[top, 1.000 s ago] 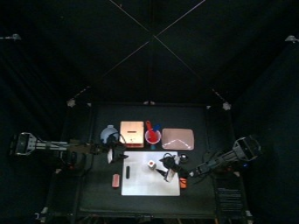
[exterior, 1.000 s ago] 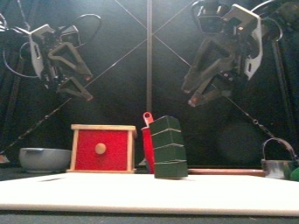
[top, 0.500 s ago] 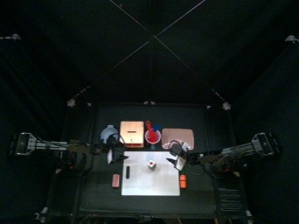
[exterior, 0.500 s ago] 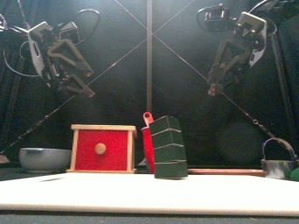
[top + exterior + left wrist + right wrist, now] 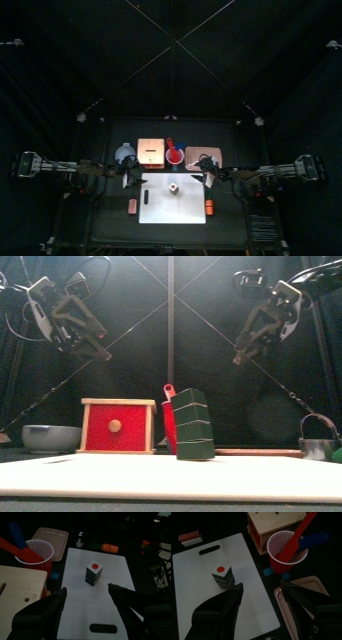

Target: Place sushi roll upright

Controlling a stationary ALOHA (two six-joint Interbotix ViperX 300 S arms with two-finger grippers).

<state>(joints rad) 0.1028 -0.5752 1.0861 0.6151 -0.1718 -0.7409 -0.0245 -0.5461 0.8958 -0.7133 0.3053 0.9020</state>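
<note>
- The left gripper [image 5: 88, 598] has its jaws spread wide with nothing between them; it hangs clear above the white mat [image 5: 100, 597], off its 9 o'clock side in the top view.
- The right gripper [image 5: 260, 592] also has jaws parted wide and empty, raised above the mat's 3 o'clock edge.
- The sushi roll [image 5: 93, 575] stands upright on the mat, dark-sided, with a pale top face carrying a red dot; in the top view [image 5: 175, 186] it sits near the mat's middle, apart from both pairs of jaws.
- Bare mat lies all around the roll, most of it toward 6 o'clock; a slot handle [image 5: 103, 628] cuts through the mat near one short edge.
- From the roll, toward 12 o'clock across the dark desk [image 5: 114, 230], stands a red cup [image 5: 286, 552] holding a red utensil [image 5: 304, 527]; a wooden box [image 5: 151, 152] stands just beside it at 9 o'clock and a pinkish tray [image 5: 203, 157] at 3 o'clock.
- A grey bowl [image 5: 51, 437] sits farther out at 9 o'clock of the box.
- Two small orange-red pieces lie on the desk beside the mat, one at 9 o'clock [image 5: 132, 206] and one at 3 o'clock [image 5: 209, 205].
- In the front view both arms hang high, well above the things on the desk.
</note>
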